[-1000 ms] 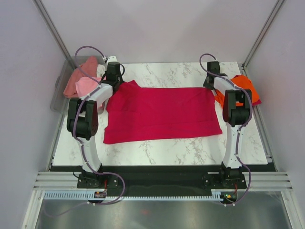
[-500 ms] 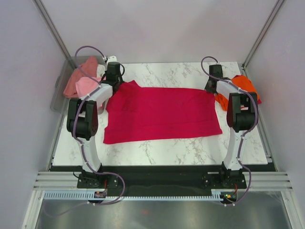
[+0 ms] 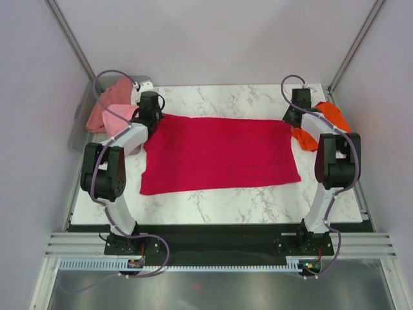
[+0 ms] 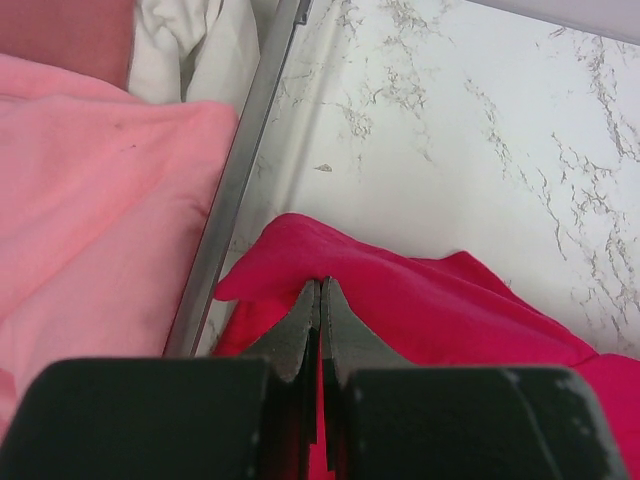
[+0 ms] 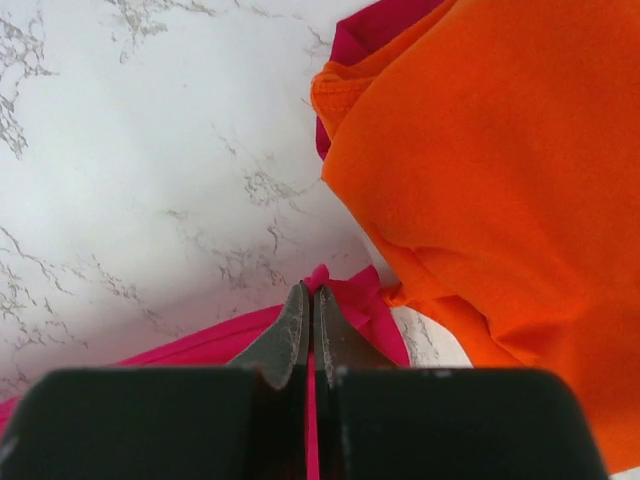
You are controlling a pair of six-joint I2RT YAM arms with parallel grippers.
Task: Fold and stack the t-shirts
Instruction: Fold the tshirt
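Marble shows bare along the near edge of the counter, where both arms are bolted. Just beyond it the crimson t-shirt lies spread flat as a wide rectangle across the middle, with wide bands of bare marble to its left and right.

The left arm and right arm rise from their bases with elbows held high over the counter's side edges. Their forearms angle forward and down to the shirt's two far corners.

The left tool is clenched on a raised fold of crimson cloth at the far-left corner. The right tool is pinched shut on a small peak of the same cloth at the far-right corner.

The shirt looks light, soft and limp, likely to sag and crease between any two holds but in no danger of damage. The two corners of one edge seem the sound places to take it, so the edge travels level.

At the far-right corner of the counter an orange t-shirt lies rumpled, touching the crimson one. Off the far-left edge a clear bin holds a pale pink tee, a salmon tee and a white tee.
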